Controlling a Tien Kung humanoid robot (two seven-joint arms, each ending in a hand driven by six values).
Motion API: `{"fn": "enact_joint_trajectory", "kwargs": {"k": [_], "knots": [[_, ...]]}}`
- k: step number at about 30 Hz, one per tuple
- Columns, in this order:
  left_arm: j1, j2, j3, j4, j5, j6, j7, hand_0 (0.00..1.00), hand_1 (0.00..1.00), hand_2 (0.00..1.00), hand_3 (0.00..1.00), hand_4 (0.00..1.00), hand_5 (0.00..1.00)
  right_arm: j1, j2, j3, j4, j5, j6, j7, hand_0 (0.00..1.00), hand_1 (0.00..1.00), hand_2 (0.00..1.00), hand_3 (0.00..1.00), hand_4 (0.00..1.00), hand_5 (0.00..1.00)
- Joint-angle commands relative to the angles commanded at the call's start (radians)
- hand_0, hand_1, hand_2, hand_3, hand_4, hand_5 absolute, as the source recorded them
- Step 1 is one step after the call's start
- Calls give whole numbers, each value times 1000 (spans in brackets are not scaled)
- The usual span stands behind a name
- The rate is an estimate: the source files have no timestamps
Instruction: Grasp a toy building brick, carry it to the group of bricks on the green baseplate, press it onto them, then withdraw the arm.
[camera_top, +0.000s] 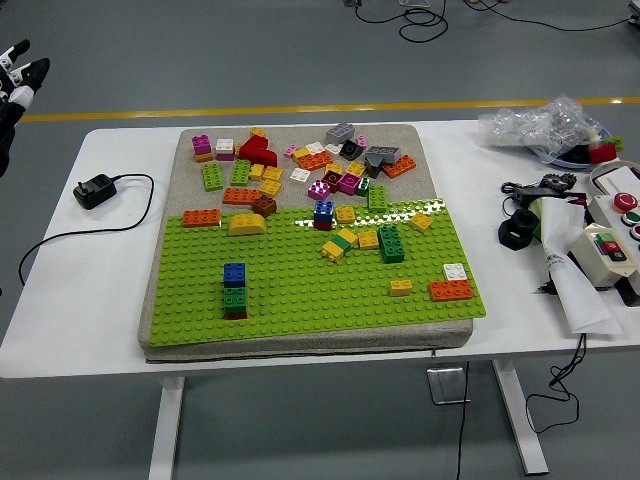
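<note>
The green baseplate (300, 290) lies on a grey mat (185, 160) on the white table. A small stack of bricks, blue on green on dark red (235, 289), stands on the plate at the left front. Other bricks sit on the plate: a dark green one (390, 243), an orange one (450, 290), a yellow one (401, 287). Several loose bricks (300, 160) lie in a heap on the mat behind the plate. My left hand (14, 80) is at the far left edge of the view, off the table, fingers spread and empty. My right hand is out of view.
A black power adapter (94, 190) with its cable lies on the table at the left. At the right are a plastic bag (540, 125), black parts (520, 230), a white paper cone (575, 270) and a button box (615, 245).
</note>
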Motion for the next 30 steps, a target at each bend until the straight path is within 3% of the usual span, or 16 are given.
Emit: {"fn": "enact_joint_trajectory", "kwargs": {"k": [11,30], "knots": [[26,6,-4,-11,2,-4,3,998,996,873,996,815,733,-3,-1,0,0,-18,4,-8,771,696,736,758,998,765],[-27,1,28,21,-3,-14,8,998,987,866,978,790,724,0,-7,-12,0,34,-6,-6,769,692,735,757,998,761]]}}
